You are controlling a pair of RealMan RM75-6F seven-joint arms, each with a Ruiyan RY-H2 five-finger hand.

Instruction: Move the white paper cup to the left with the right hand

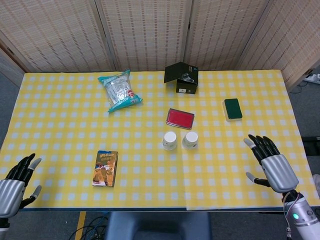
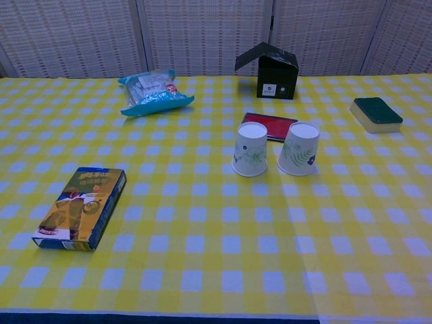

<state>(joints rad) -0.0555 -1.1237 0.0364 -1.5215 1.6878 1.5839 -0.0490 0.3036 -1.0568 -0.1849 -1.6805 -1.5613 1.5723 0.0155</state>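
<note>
Two white paper cups with leaf prints stand upside down side by side mid-table: the left cup [image 1: 169, 140] [image 2: 250, 149] and the right cup [image 1: 190, 140] [image 2: 299, 148], nearly touching. My right hand [image 1: 270, 163] hovers at the table's right front, far from the cups, open with fingers spread and nothing in it. My left hand [image 1: 15, 181] is at the front left corner, open and empty. Neither hand appears in the chest view.
A red flat case [image 1: 180, 118] lies just behind the cups, a black open box [image 1: 182, 78] further back, a green sponge [image 1: 232, 109] at right. A blue-green snack bag [image 1: 119, 91] lies at back left, a snack box [image 1: 105, 168] at front left.
</note>
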